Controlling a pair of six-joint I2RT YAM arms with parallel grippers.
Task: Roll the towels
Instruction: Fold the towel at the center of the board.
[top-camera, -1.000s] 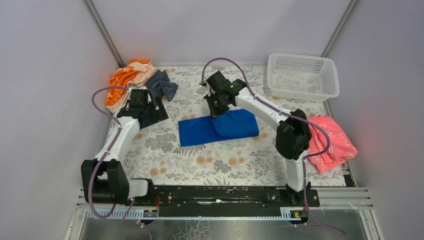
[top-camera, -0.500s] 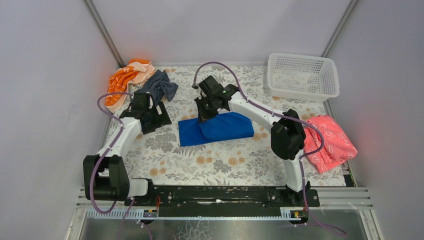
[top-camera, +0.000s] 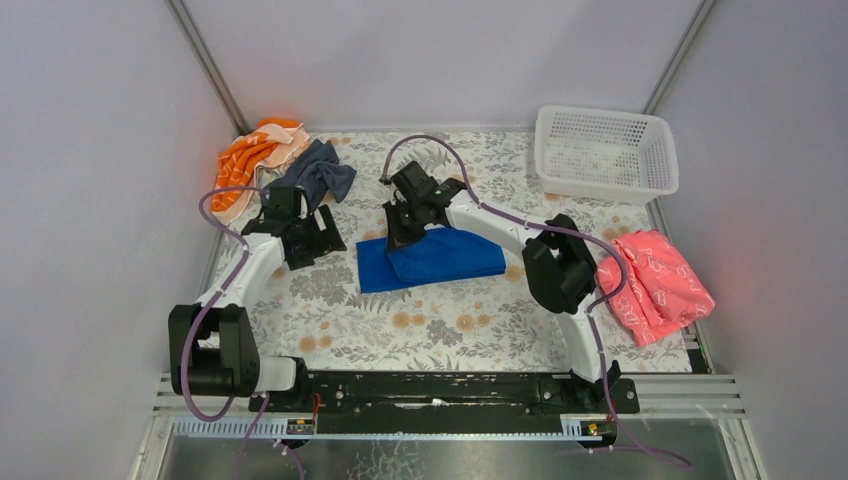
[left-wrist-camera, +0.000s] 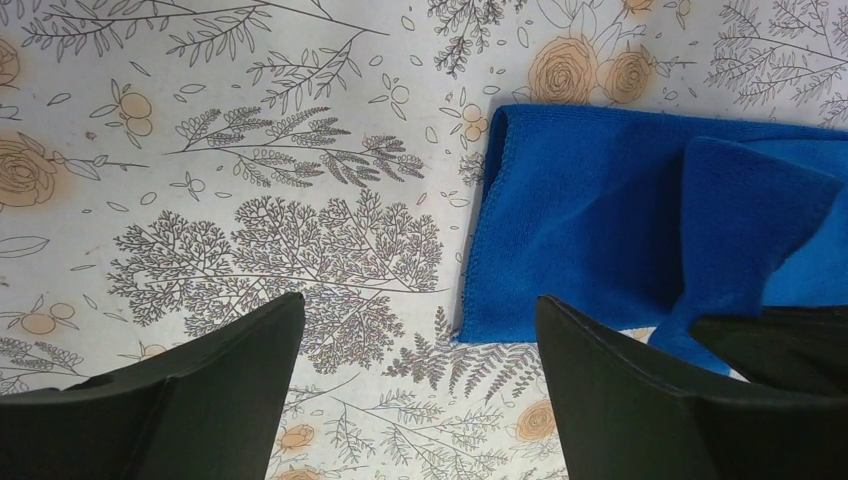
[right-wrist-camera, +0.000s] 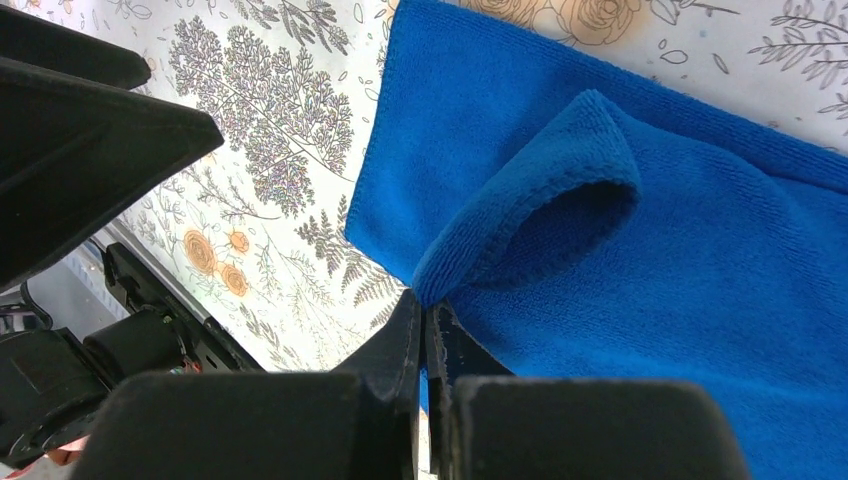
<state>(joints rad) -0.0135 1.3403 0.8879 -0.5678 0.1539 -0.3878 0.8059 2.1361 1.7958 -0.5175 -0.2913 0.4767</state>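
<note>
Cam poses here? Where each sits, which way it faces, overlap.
Top: high behind the bases, facing down and forward over the table; both arms and the basket in view.
Left wrist: on the left arm, facing down; the open left gripper frames the table and the blue towel edge.
Right wrist: on the right arm, facing down; right gripper shut on a fold of it.
Shared: all three see the blue towel.

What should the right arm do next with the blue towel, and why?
Probably carry the pinched edge on over toward the towel's left end. The right gripper is shut on an edge of the blue towel, curled in a loose loop, not yet a roll; the left gripper hangs open by the flat left end.
</note>
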